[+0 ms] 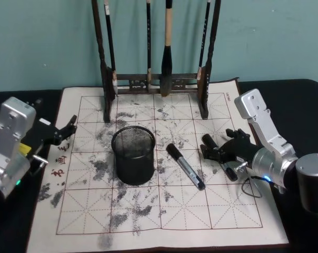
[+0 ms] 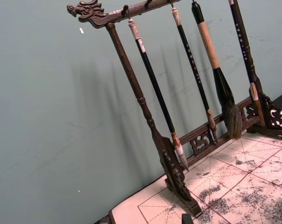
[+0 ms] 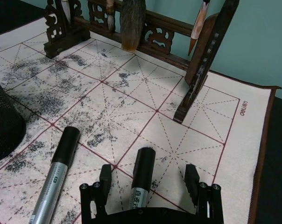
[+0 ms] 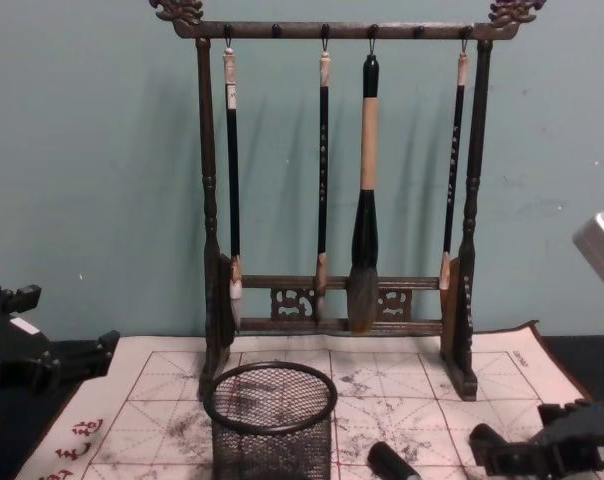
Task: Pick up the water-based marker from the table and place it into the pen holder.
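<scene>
Status: pick not made, nothing in the pen holder (image 1: 132, 166) as far as the head view shows.

- Two markers lie flat on the mat (image 1: 164, 213), roughly parallel. The first marker (image 1: 185, 166) is just right of the holder, not touching it. The second marker (image 3: 143, 163) is further right, under the right gripper (image 3: 148, 172).
- Right gripper: low over the mat, jaws apart, one finger on each side of the second marker and no contact visible. Looks like pre-grasp alignment.
- Left gripper (image 1: 69, 130): parked at the mat's left edge, jaws apart, holding nothing.
- The holder stands upright in front of the brush rack (image 1: 156, 79), mouth unobstructed.
- Labels aren't readable, so I can't confirm which of the two is the water-based one. The straddled one is probably the target.

Left to do: close on the marker, lift it, carry it left to the holder, tip it upright and drop it in. So that's essentially the whole task.
</scene>
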